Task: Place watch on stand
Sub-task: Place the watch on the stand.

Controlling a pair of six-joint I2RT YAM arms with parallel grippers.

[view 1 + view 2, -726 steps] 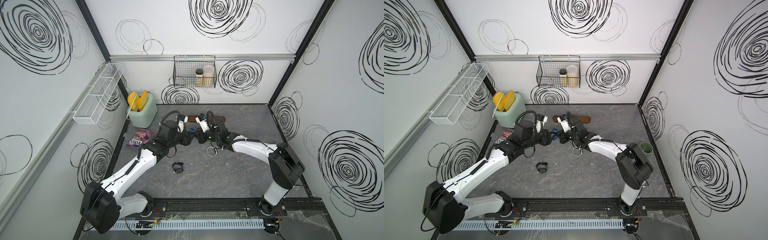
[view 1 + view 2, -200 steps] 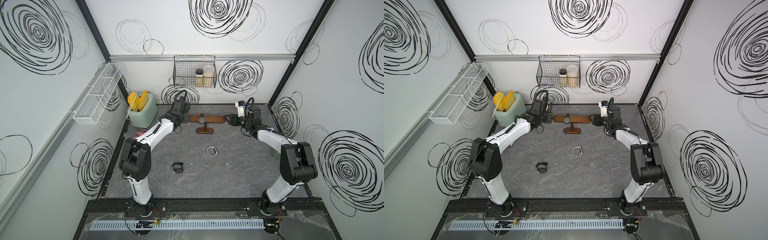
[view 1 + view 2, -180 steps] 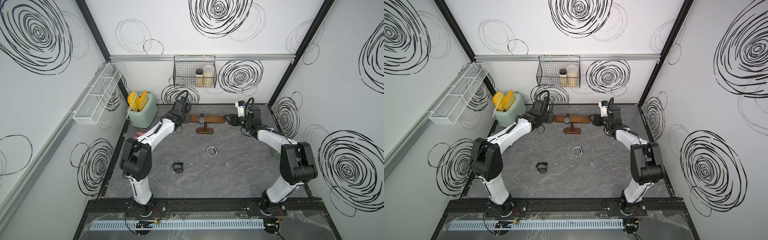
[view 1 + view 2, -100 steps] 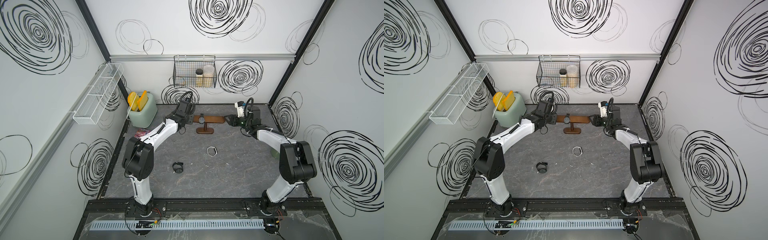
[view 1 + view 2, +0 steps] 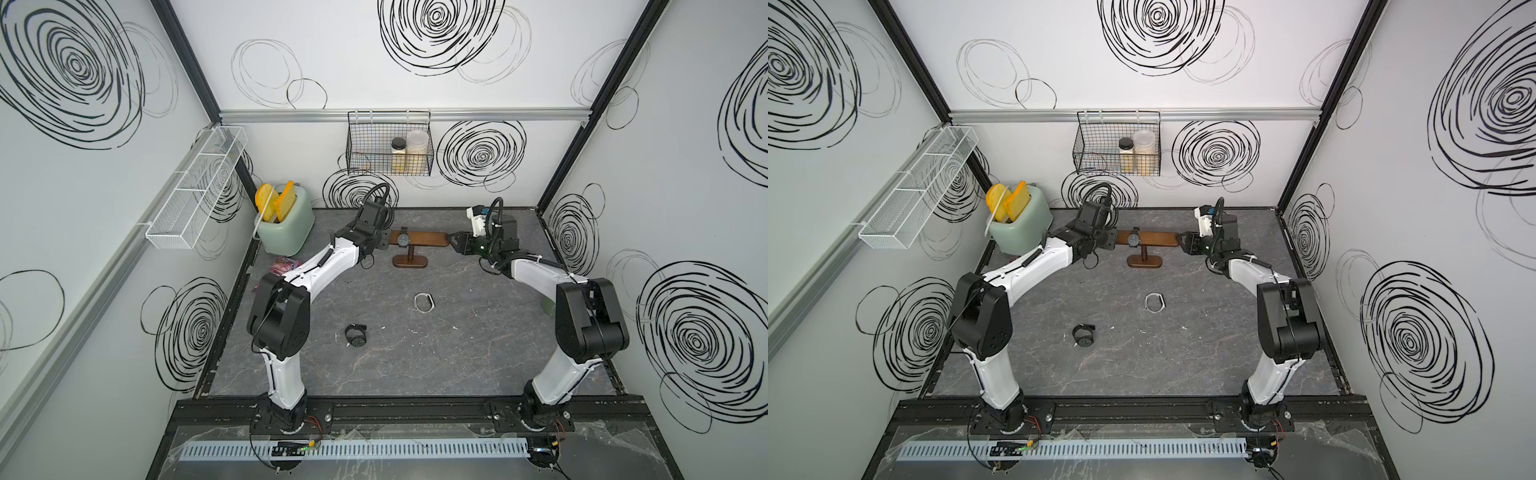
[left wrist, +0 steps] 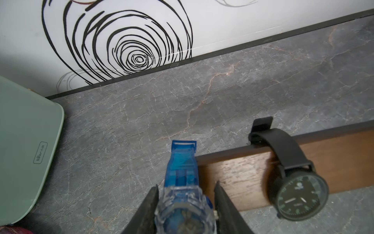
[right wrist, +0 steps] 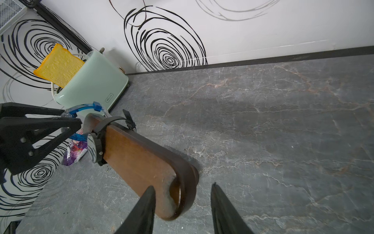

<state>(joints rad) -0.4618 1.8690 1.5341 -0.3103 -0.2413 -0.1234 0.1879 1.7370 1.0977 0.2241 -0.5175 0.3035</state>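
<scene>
The dark brown stand [image 5: 428,239] [image 5: 1160,238] is near the back wall, with a black watch [image 5: 403,239] [image 6: 301,200] strapped round its bar. My left gripper [image 5: 384,243] [image 6: 186,184] is shut on a translucent blue watch [image 6: 183,178] [image 7: 89,106]. It holds the watch at the bar's left end, and the strap loop reaches the bar's tip. My right gripper [image 5: 453,241] [image 7: 182,185] is open. Its jaws stand either side of the bar's rounded right end [image 7: 182,194], with a gap on one side.
A white watch band [image 5: 424,302] and another black watch [image 5: 356,336] lie on the grey table [image 5: 457,357]. A green toaster [image 5: 286,226] holding toast stands at the back left, with a purple packet [image 5: 284,264] beside it. A wire basket [image 5: 388,151] hangs on the back wall.
My left gripper has carried the blue watch toward the back wall, up to the bar's left end. My right gripper has moved from the middle out to the right end, its jaws much wider.
</scene>
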